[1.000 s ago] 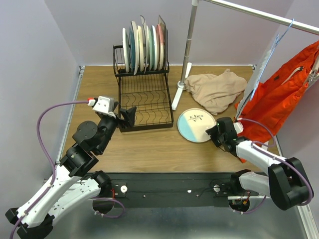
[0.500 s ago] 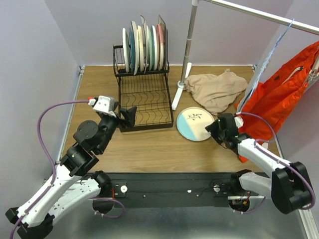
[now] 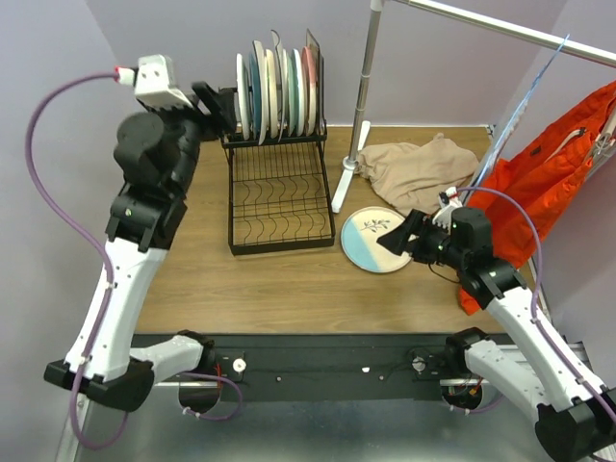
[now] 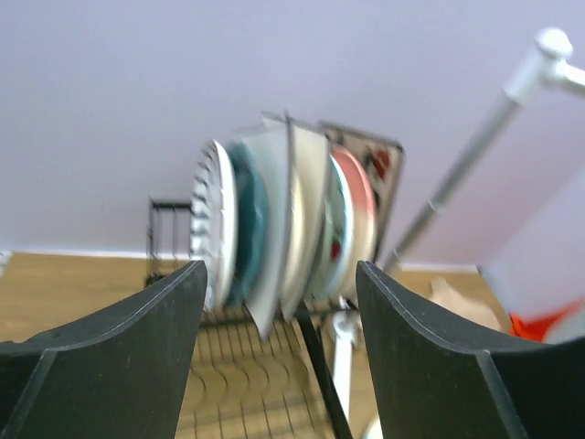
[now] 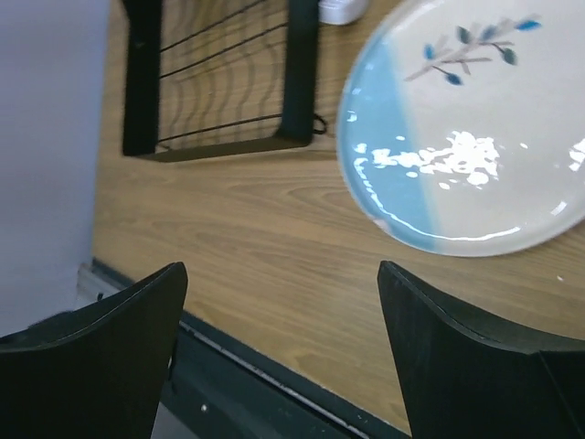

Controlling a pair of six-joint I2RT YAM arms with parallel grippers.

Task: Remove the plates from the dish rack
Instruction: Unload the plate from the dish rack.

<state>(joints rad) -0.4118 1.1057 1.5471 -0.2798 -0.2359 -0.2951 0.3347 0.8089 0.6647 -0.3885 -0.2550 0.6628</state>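
Several plates [image 3: 277,85] stand edge-up in the dish rack [image 3: 279,192], upper centre, directly right of the spread, empty left hand [image 3: 223,104]; right hand [image 3: 406,239], released, hovers beside the flat cream-blue plate [image 3: 371,245].

We see wood table [image 3: 289,279] carrying: cream-blue plate [image 3: 371,245] flat, at the right claw [image 3: 402,241] tips; dish rack [image 3: 282,247] to its left; beige cloth [image 3: 419,173] and stand foot [image 3: 342,190] beyond it.

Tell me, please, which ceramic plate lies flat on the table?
The round cream-and-blue plate with a leaf sprig, beside the black wire rack; the other plates stand upright in its upper basket.
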